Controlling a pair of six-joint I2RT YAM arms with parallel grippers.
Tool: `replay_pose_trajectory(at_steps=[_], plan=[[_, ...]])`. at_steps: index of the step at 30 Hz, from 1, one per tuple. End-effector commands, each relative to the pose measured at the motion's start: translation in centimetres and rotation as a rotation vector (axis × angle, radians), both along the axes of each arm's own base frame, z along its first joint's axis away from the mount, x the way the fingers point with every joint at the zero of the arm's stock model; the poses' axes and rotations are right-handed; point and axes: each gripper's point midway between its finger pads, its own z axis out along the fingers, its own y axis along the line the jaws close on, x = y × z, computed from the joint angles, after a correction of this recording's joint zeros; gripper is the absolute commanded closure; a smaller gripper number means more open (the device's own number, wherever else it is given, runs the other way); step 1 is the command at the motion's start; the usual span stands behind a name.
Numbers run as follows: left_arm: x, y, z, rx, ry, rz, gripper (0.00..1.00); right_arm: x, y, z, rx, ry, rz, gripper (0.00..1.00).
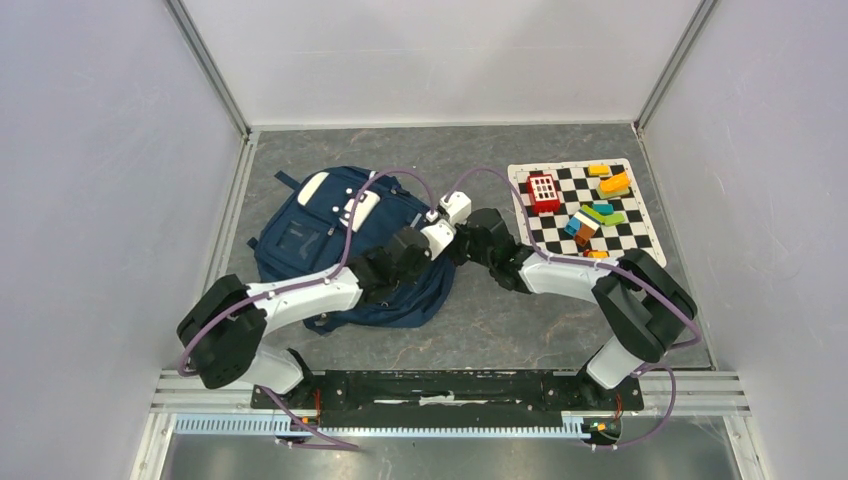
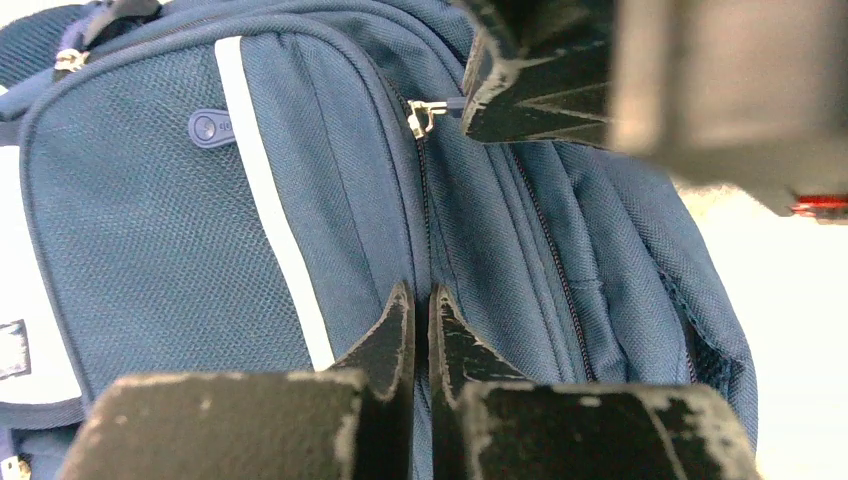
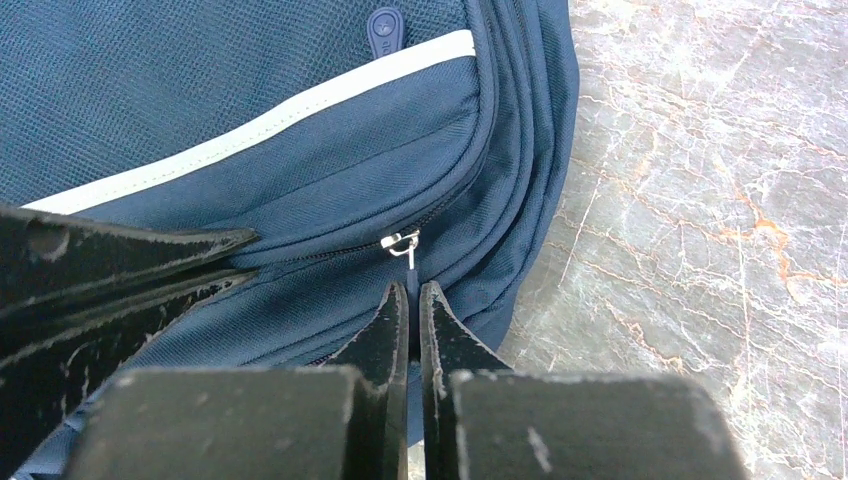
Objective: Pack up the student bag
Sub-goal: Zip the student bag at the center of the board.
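Note:
The student bag (image 1: 330,240) lies flat left of centre, a navy backpack with pale strips. Both grippers meet at its right edge. My left gripper (image 2: 420,295) is shut on a fold of the bag's fabric (image 2: 480,250) beside a zip line; in the top view it (image 1: 446,252) is at the bag's edge. My right gripper (image 3: 414,290) is shut on the blue pull tab hanging from a silver zip slider (image 3: 400,243). That slider also shows in the left wrist view (image 2: 425,118), under the right fingers (image 2: 530,90). The left fingers (image 3: 120,265) show in the right wrist view.
A checkered mat (image 1: 640,240) at the right back holds several coloured blocks, among them a red one (image 1: 543,190). Bare marble table (image 3: 700,200) lies right of the bag. Grey enclosure walls stand on three sides.

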Motion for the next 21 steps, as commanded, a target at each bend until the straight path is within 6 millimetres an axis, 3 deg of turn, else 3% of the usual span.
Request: replay_pose_trajectory(at_steps=[1, 7, 11, 17, 21], plan=[[-0.9, -0.5, 0.2, 0.054, -0.047, -0.007, 0.98, 1.9, -0.9, 2.4, -0.031, -0.116, -0.066, 1.0], [-4.2, -0.8, 0.0, -0.018, -0.03, 0.01, 0.98, 3.0, -3.0, 2.9, -0.075, -0.139, -0.152, 1.0], [-5.1, -0.8, 0.0, -0.068, -0.022, 0.022, 0.98, 3.6, -4.6, 3.6, -0.098, -0.159, -0.179, 1.0], [-7.1, -2.0, 0.7, -0.1, 0.041, -0.06, 0.98, 3.2, -2.5, 4.6, -0.125, -0.173, 0.022, 1.0], [-8.5, -2.1, 1.6, -0.156, 0.079, -0.087, 0.98, 3.5, -2.0, 4.2, -0.184, -0.164, 0.086, 1.0]])
